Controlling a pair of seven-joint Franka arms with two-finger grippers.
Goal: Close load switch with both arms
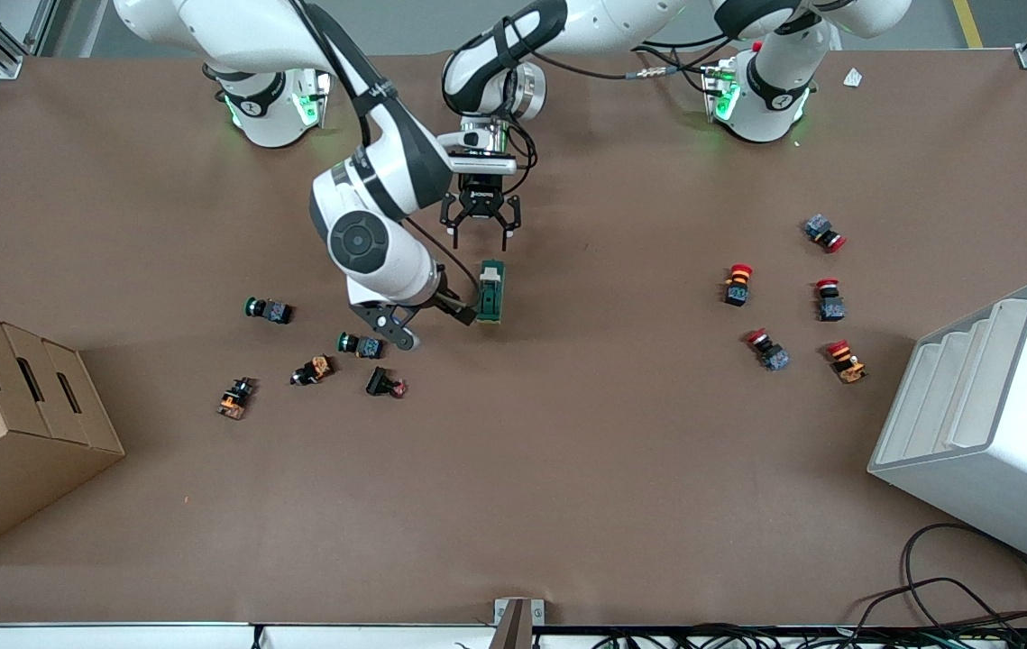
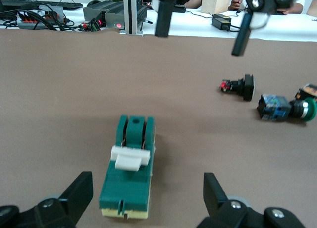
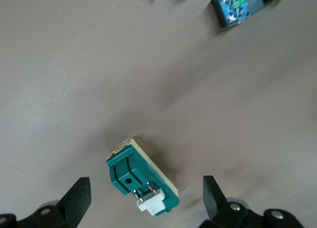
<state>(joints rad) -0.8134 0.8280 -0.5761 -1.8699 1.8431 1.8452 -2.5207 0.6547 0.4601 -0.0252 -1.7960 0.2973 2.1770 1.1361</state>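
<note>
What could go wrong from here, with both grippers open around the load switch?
The load switch lies loose on the table, ungripped: pressing its white lever could slide it. The right gripper and left gripper crowd together and might collide. A green push button sits close by and could get knocked.

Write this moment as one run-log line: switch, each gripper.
load switch: flat on table, ungripped | left gripper: open, above its lever end | right gripper: open, beside it
</note>
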